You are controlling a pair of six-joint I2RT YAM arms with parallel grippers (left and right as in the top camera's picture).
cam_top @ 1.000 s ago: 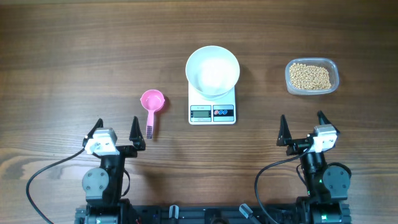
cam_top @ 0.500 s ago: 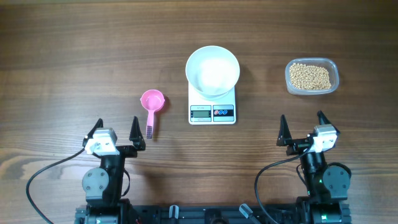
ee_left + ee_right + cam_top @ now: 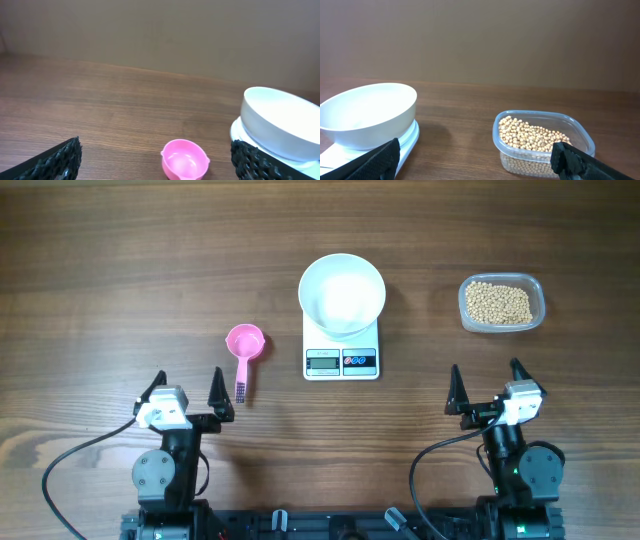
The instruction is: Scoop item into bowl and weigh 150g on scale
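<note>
open tabletop (image 3: 120, 260) lanes between pink scoop (image 3: 245, 341), scale (image 3: 341, 363) under bowl (image 3: 341, 292), clear tub (image 3: 542, 303), all well apart

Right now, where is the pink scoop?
In the overhead view, the pink scoop lies on the table left of the scale and bowl, its handle pointing back toward the robot's base.

- Honestly, nothing's different from a second ago, going by the overhead view.
- No shift in the left hand (image 3: 188, 380) or the right hand (image 3: 485, 370), and both jaws are just as wide apart.
- The bowl (image 3: 342, 292), scale (image 3: 341, 361), pink scoop (image 3: 245, 343), tub (image 3: 538, 308) and beans (image 3: 498, 302) sit on the same spots of the desk (image 3: 100, 270).
</note>
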